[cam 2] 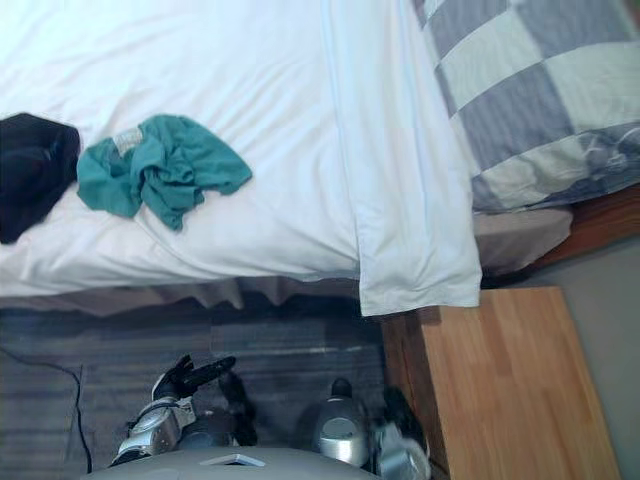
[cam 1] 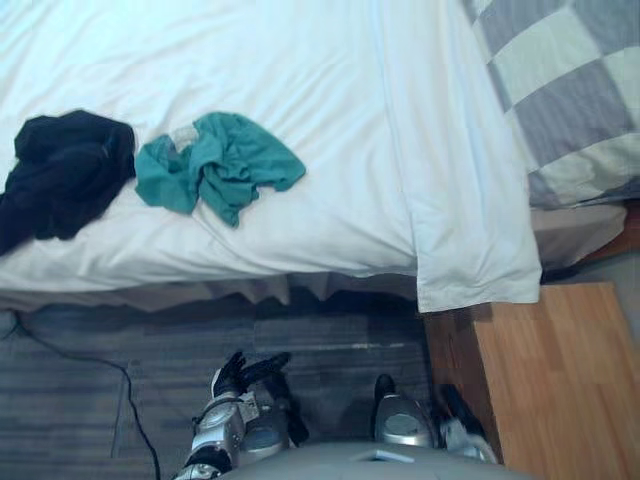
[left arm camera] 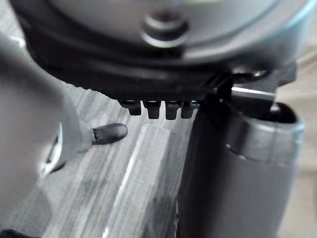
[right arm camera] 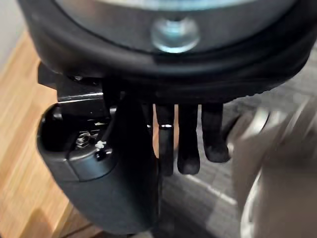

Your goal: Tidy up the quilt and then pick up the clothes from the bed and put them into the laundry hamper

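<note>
A teal garment [cam 1: 215, 165] lies crumpled on the white quilt [cam 1: 330, 130], near the edge of the bed [cam 1: 150, 293] closest to the robot. A black garment [cam 1: 65, 170] lies bunched up just to its left, also on the quilt. The two are so close that they may touch, though I cannot tell for sure. The quilt covers most of the bed, and one corner hangs down over the near side towards the right. Beyond that corner, at the bed's far right, lies a grey-and-white checked cover [cam 1: 570, 90].

The left robot hand [cam 1: 238, 380] hangs low over the grey striped carpet [cam 1: 320, 345], well apart from the clothes. Its fingers are stretched out and it holds nothing. The right robot hand [right arm camera: 188, 144] hangs low on the other side, its fingers straight and relaxed, and is likewise empty. Next to it is a wooden cabinet [cam 1: 550, 390], whose top sits just below the hanging corner of the quilt.
</note>
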